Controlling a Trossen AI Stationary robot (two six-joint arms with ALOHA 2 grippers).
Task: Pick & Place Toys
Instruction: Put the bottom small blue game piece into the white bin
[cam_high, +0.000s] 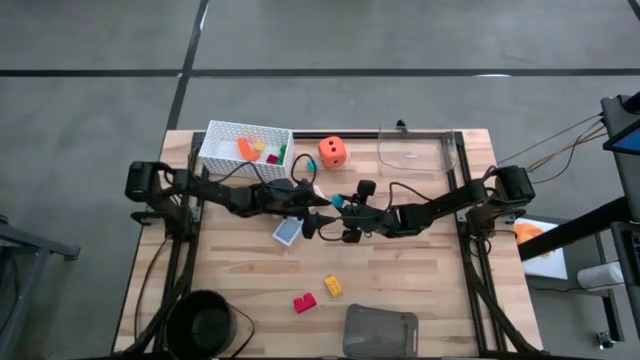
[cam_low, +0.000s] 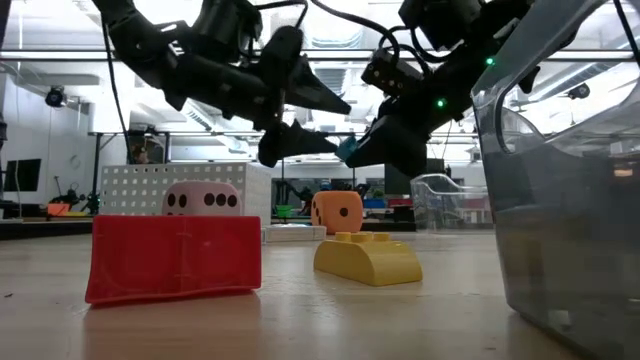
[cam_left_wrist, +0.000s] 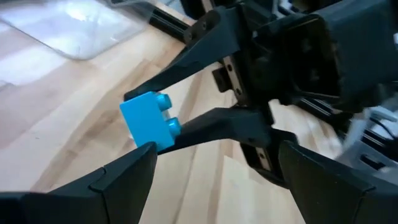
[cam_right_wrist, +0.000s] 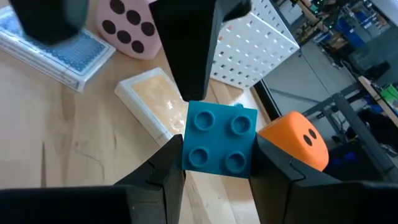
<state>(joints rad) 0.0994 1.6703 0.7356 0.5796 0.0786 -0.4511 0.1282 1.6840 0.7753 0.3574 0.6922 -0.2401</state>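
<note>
just in front of the white basket (cam_high: 245, 147), above the table, my right gripper (cam_right_wrist: 214, 163) grips the teal brick (cam_right_wrist: 221, 144); the left gripper (cam_left_wrist: 217, 162) gapes, facing it (handover, probably). some bricks are already in; the red brick (cam_high: 304, 302), yellow brick (cam_high: 333, 287), dice and cards remain out.

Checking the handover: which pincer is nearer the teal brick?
Right. The right pincer grips the teal brick; the left pincer is open just beside it.
</note>
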